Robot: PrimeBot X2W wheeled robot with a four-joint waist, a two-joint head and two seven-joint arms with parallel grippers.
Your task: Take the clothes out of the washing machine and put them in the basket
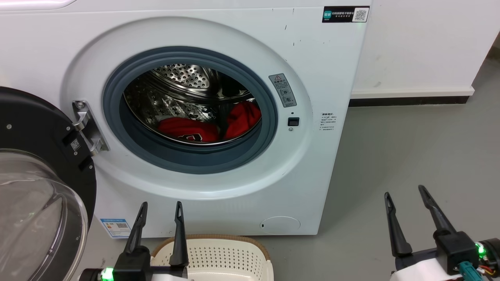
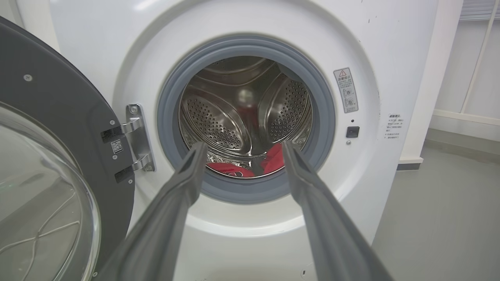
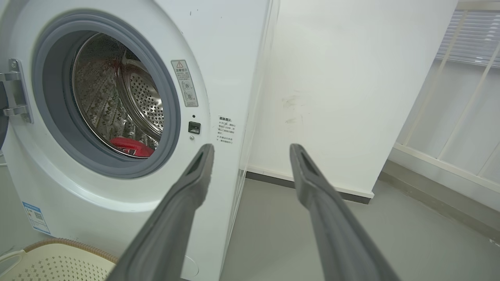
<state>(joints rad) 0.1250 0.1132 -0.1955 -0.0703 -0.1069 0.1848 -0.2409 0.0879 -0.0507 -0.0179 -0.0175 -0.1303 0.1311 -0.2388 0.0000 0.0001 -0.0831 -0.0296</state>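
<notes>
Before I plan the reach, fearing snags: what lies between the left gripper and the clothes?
Left wrist view: between the left gripper and the clothes, only the grey gasket rim; door swung aside.

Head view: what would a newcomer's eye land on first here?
First, the bright red clothes low in the steel drum of the white washing machine, whose door stands open at the left. Below it, the cream basket sits on the floor behind the left gripper, jaws apart.
</notes>
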